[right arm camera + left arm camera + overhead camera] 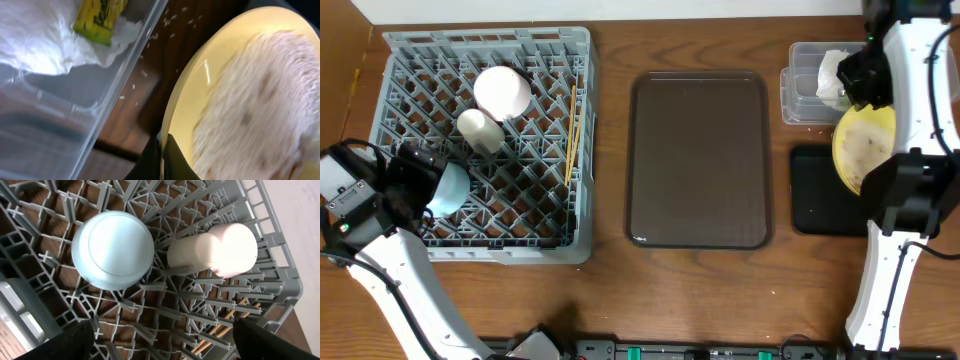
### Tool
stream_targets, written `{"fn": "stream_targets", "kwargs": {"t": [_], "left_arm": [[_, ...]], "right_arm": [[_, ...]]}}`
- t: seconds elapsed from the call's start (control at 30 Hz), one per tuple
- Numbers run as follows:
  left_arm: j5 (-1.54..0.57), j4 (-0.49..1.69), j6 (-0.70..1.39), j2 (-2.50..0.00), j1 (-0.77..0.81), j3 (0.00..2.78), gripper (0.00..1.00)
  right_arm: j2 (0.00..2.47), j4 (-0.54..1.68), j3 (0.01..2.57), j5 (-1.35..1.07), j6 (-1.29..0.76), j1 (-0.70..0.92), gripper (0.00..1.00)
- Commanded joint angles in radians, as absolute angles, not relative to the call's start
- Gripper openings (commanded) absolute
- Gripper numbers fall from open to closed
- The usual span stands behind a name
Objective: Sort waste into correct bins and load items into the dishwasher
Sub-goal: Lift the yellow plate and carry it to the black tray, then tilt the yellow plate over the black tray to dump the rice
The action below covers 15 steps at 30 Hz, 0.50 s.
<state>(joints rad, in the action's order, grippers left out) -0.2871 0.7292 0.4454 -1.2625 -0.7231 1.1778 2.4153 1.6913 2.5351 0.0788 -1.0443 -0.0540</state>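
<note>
My right gripper (162,160) is shut on the rim of the pale yellow plate (863,147), held tilted over the black tray (810,195); beige rice crumbs (250,115) blur across its face. The clear tub (800,95) holds the white napkin (35,40) and the yellow wrapper (97,20). The grey dish rack (485,140) holds the white bowl (502,90), white cup (480,130), light blue bowl (448,190) and chopsticks (574,135). My left gripper (160,345) is open and empty above the rack, near the blue bowl (112,250) and the cup (212,250).
A flat dark brown serving tray (698,160) lies between the rack and the bins. A few rice grains (145,75) lie on the wooden table beside the tub. The right arm (910,180) stands along the table's right edge.
</note>
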Motion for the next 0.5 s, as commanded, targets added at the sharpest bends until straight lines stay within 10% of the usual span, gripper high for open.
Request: {"fn": "stream_targets", "kwargs": {"t": [0.0, 0.47], "left_arm": [[-0.295, 0.729, 0.443, -1.268, -0.723, 1.180, 0.90], [-0.295, 0.729, 0.443, -1.268, -0.723, 1.180, 0.90]], "right_arm": [[2.393, 1.699, 2.557, -0.062, -0.937, -0.089, 0.01], [2.393, 1.699, 2.552, -0.254, -0.778, -0.128, 0.01]]}}
